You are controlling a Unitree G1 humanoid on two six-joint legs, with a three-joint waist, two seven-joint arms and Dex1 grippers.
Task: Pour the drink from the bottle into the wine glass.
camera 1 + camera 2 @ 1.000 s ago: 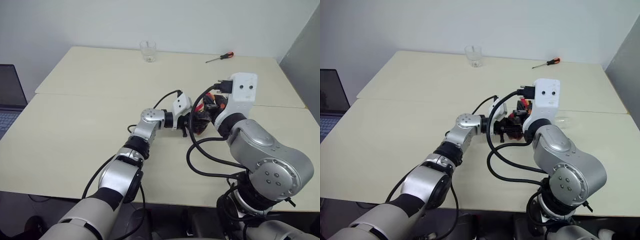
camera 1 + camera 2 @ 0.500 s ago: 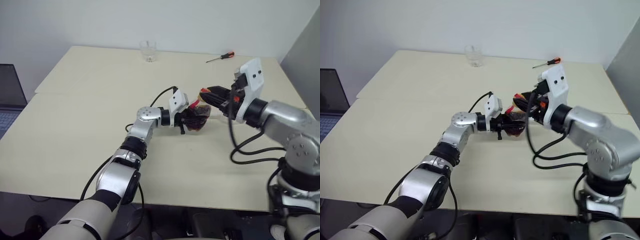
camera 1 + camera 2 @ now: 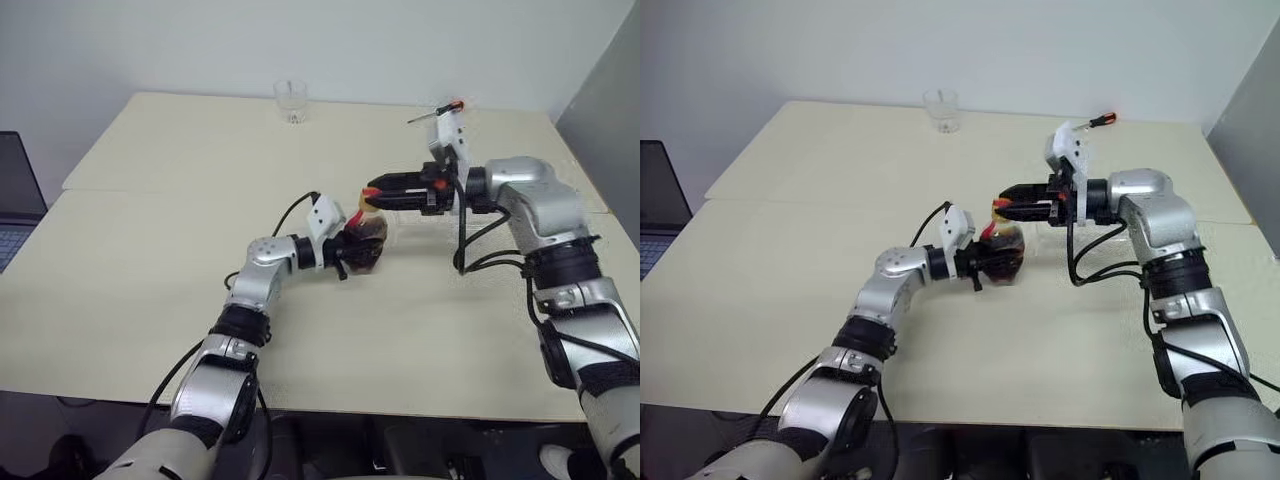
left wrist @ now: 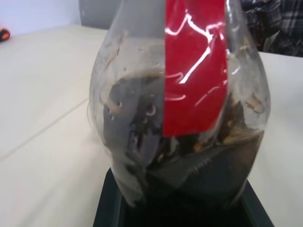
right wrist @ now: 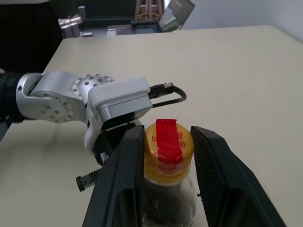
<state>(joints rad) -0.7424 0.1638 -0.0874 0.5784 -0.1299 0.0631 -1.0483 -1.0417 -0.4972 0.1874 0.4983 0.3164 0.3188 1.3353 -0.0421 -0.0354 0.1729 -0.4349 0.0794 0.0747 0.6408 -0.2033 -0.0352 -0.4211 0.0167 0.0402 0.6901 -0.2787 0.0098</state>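
1. While the left tool clamps shut on the bulbous base of the bottle, the right tool sits level at the top, one finger on each side of the yellow cap.
2. Its fingers stand part open, hugging the cap's flanks; whether they are actually biting I cannot tell.
3. Dark drink pools low in the bottle, right against the left tool's pads, so the bottle is roughly upright and nothing is spilling.
4. My read: this is the uncapping step, and pouring comes later.
5. To do it well, the right tool should close squarely on the cap's rim, not on the red strip running over it, then twist about the neck's own axis.
6. The left tool must hold firm and not roll with the twist, or the squat plastic body could slip or buckle.
7. A short tumbler and a screwdriver lie far beyond both tools on the surface, out of the way.
8. I cannot pick out the wine glass with any confidence.
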